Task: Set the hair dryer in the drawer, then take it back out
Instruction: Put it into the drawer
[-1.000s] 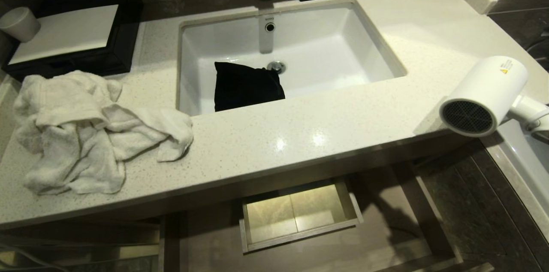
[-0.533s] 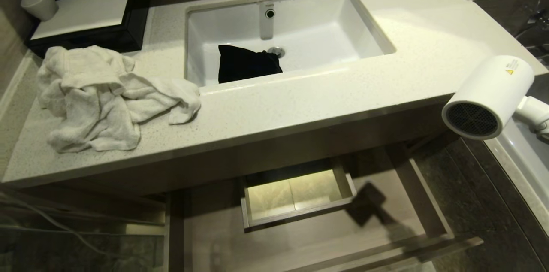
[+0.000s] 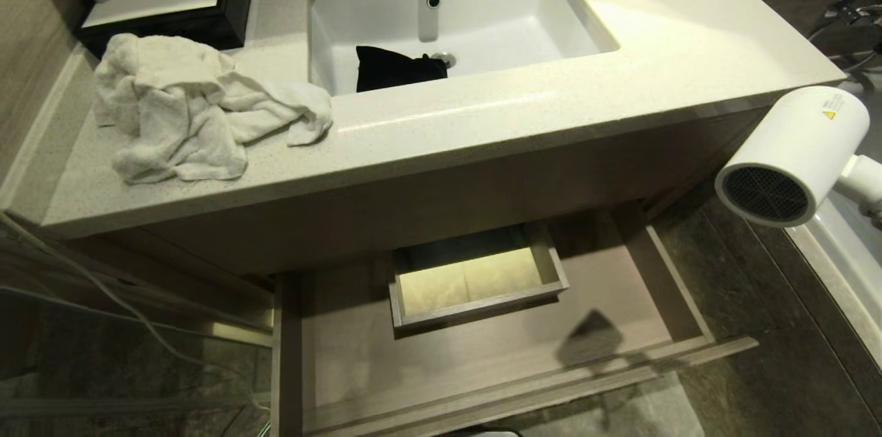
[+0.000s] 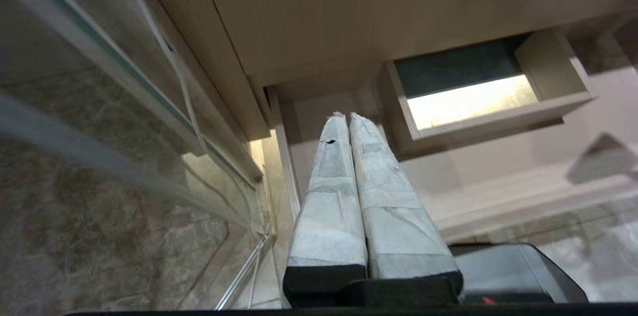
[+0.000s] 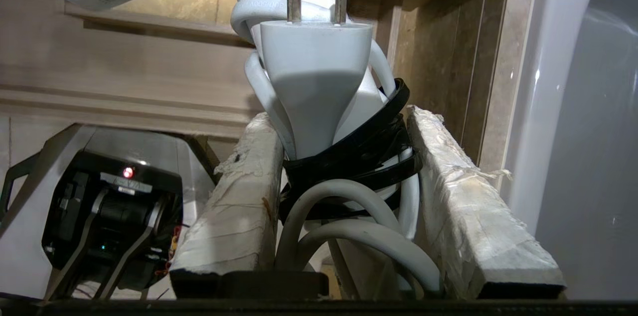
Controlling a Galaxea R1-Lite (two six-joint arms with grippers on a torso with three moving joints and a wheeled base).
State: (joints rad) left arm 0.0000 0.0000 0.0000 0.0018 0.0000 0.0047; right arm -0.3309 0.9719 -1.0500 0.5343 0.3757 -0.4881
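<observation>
Below the pale stone counter (image 3: pixel 482 127) with its sunken white sink (image 3: pixel 510 23), the drawer (image 3: pixel 482 368) stood pulled wide out, its boxed rectangular cutout (image 3: pixel 475 278) showing a lit patch inside. On the counter's left end lay a crumpled white towel (image 3: pixel 186 106), and a black pouch (image 3: pixel 393 68) sat down in the sink. Off to the right, past the counter's end and higher than the drawer, the hair dryer (image 3: pixel 792 154) hung in the air with its grey grille turned toward me. The right gripper (image 5: pixel 344 156) was clamped around the handle's bundled cord (image 5: pixel 349 206), the plug (image 5: pixel 316 81) sticking out between the taped fingers (image 5: pixel 239 196). The left gripper (image 4: pixel 347 119) hung low near the drawer's left side, its jaws pressed together on nothing.
</observation>
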